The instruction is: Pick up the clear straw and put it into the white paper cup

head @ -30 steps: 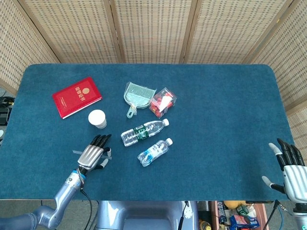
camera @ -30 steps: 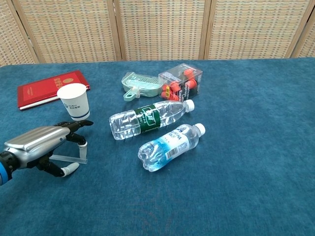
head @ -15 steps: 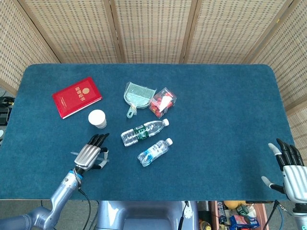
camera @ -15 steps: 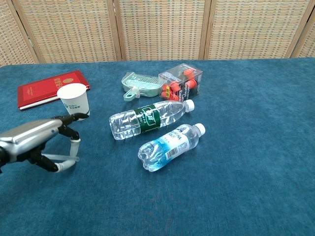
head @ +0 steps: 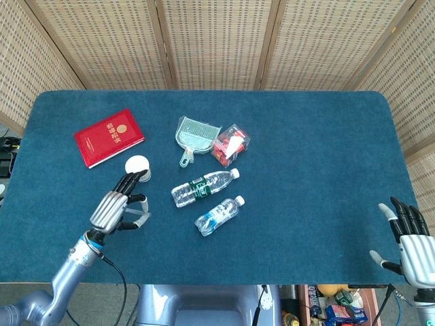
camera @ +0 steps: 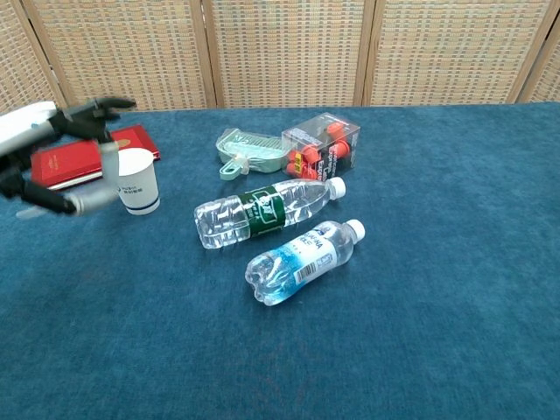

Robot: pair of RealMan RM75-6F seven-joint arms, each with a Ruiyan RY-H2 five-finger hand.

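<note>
The white paper cup (head: 138, 165) (camera: 136, 181) stands upright on the blue table left of centre. My left hand (head: 114, 208) (camera: 44, 131) is raised off the table just in front and left of the cup, its fingers reaching toward the rim. It pinches the clear straw (head: 136, 222) (camera: 83, 202), a pale, blurred bar lying roughly level under the fingers, with one end near the cup's side. My right hand (head: 408, 238) hovers open at the table's front right corner, holding nothing, and shows only in the head view.
A red booklet (head: 109, 137) (camera: 74, 160) lies behind the cup. Right of the cup lie a green dustpan (head: 192, 132), a clear box of red items (head: 231, 145), a green-label bottle (head: 204, 187) and a blue-label bottle (head: 219, 215).
My left hand has lifted off the table with the straw and moved up and toward the cup. The right hand has stayed still.
</note>
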